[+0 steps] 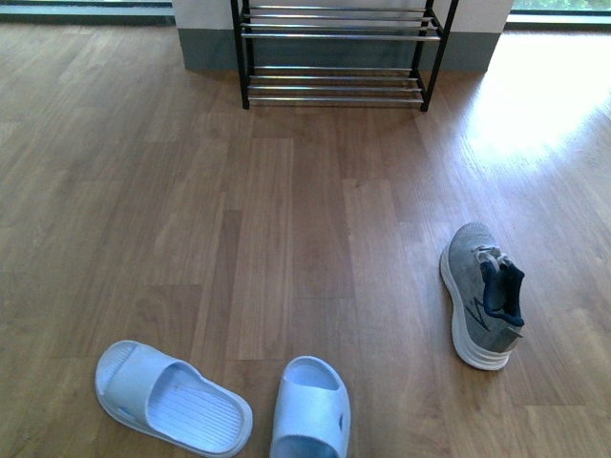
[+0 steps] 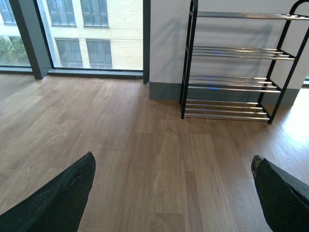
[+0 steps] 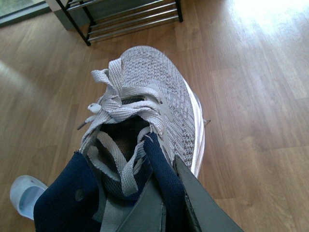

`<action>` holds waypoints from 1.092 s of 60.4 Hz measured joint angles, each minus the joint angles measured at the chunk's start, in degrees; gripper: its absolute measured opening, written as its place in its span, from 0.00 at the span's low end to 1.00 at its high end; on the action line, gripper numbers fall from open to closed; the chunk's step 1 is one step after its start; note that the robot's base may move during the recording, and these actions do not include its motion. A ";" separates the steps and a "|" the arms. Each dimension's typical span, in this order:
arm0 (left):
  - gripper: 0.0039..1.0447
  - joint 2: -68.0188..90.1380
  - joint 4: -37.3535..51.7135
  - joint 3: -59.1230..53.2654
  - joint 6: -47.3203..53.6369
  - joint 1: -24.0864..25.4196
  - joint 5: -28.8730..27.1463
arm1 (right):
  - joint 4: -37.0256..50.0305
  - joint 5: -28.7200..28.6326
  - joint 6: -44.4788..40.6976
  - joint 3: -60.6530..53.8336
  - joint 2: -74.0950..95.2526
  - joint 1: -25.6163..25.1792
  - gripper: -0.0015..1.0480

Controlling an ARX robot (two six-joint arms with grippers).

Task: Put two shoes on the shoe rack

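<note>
- The grey knit sneaker (image 1: 468, 277) stands upright on the wooden floor (image 1: 286, 210), at about 2 o'clock from the robot if its facing is 12. Two sneakers are in view.
- Its long axis runs nearly 12 to 6, with the toe leaning slightly toward 11 and the heel toward the robot.
- The right hand (image 3: 169, 203) is at the second sneaker's heel end, and its grey fingers (image 3: 205, 210) lie against the navy collar. They are clamped on it.
- The left hand (image 2: 173, 159) is spread wide with nothing between its fingers, and it faces the rack across bare floor.
- The shoe rack (image 1: 334, 88) stands at 12 o'clock, well apart from the sneaker and at roughly 11 o'clock from it. No shoe shows on its rods.
- Two pale blue slides (image 1: 172, 396) (image 1: 310, 410) lie close in, toward 10 and 12 o'clock.
- The right arm already holds the second sneaker, so a move to the rack would likely carry it toe-first, forward and slightly left.
</note>
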 joint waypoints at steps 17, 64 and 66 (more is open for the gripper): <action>0.91 0.00 0.00 0.00 0.00 0.00 0.15 | 0.00 0.63 0.02 0.00 0.00 -0.11 0.01; 0.91 0.00 0.00 0.00 0.00 0.04 0.17 | -0.09 0.37 0.07 -0.04 0.04 -0.22 0.01; 0.91 0.00 0.00 0.00 0.00 0.04 0.17 | -0.07 0.28 0.07 -0.04 0.04 -0.22 0.01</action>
